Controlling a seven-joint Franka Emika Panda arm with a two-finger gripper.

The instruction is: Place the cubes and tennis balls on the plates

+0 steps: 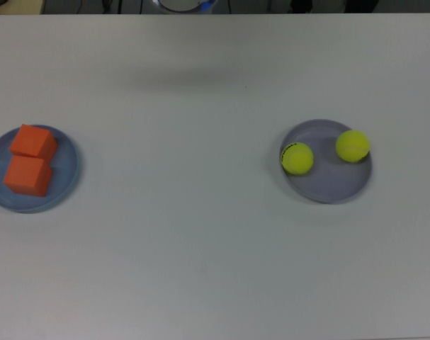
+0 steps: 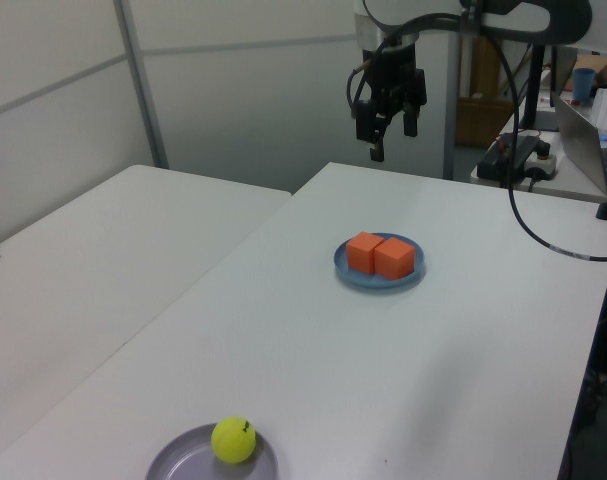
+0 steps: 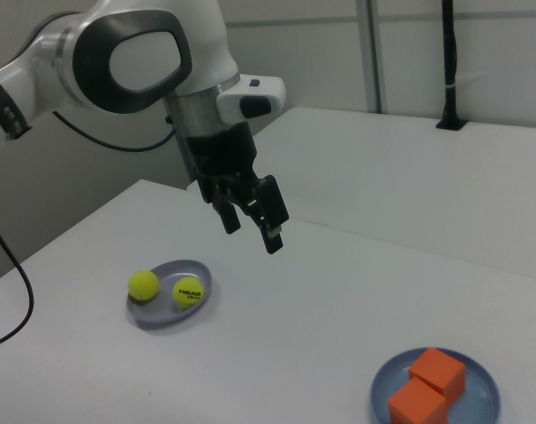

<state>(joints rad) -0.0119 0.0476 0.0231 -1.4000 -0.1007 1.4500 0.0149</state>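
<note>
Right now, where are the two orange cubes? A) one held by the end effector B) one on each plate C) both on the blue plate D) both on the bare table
C: both cubes sit side by side on the blue plate, while the end effector hangs empty above the table.
</note>
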